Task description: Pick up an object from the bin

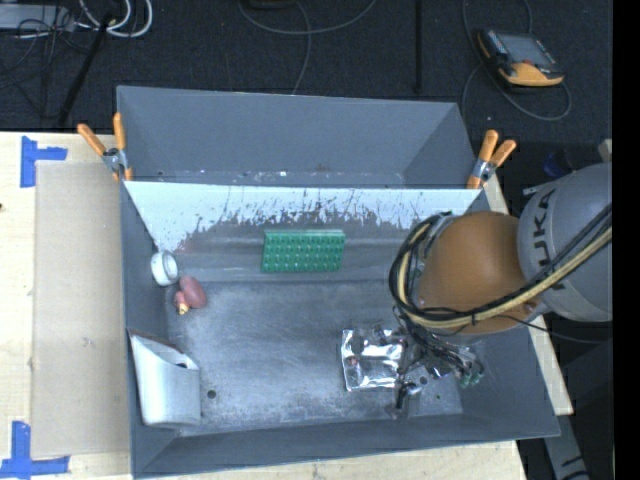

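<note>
Grey metal bin [300,138], floor scuffed; dark carpet [350,58] behind. Arm [575,248] comes from right, orange wrist cover [470,263] tilted down, gripper [408,386] low at crumpled silver foil piece [368,358] (near-right floor); claw width: cannot tell.

The bin [300,138] is plain grey metal, and its far sloping wall is paler and streaked with dark reddish-brown specks. On that wall lies a bright green studded plate [303,251] with a regular grid of bumps. At the left are a small white cap [163,266] and a dusky pink piece [190,293] with a yellowish tip, in the near left corner a white curled sheet [165,388], and right of centre a shiny silver crumpled foil packet [368,360] with dark creases.
</note>
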You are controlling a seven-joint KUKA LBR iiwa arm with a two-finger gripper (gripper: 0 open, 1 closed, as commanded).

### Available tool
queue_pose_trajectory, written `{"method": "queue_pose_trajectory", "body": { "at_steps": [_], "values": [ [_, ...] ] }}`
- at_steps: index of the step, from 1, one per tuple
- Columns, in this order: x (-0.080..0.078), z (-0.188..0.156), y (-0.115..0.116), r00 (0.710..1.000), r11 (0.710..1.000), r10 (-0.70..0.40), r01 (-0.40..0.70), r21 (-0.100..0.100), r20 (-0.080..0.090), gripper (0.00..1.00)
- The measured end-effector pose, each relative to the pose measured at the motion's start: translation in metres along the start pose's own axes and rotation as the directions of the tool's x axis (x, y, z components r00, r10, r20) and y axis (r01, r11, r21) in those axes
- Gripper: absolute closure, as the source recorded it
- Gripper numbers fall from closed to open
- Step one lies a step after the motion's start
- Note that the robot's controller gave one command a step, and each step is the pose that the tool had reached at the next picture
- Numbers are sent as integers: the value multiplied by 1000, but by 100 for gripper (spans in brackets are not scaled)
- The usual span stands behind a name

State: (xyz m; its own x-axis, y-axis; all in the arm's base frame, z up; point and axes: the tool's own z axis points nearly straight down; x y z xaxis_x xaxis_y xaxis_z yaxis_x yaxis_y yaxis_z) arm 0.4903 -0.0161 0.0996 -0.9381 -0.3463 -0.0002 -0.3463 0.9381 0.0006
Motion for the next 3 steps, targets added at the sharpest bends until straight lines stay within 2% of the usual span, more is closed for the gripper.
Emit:
{"method": "queue_pose_trajectory", "body": {
  "at_steps": [1,2,3],
  "values": [
    [-4,31,-35,998,998,-59,59,0,-1,0],
    [-4,32,-34,998,998,-59,59,-1,-2,0],
    [-5,32,-34,998,998,-59,59,-1,-1,100]
  ]
}}
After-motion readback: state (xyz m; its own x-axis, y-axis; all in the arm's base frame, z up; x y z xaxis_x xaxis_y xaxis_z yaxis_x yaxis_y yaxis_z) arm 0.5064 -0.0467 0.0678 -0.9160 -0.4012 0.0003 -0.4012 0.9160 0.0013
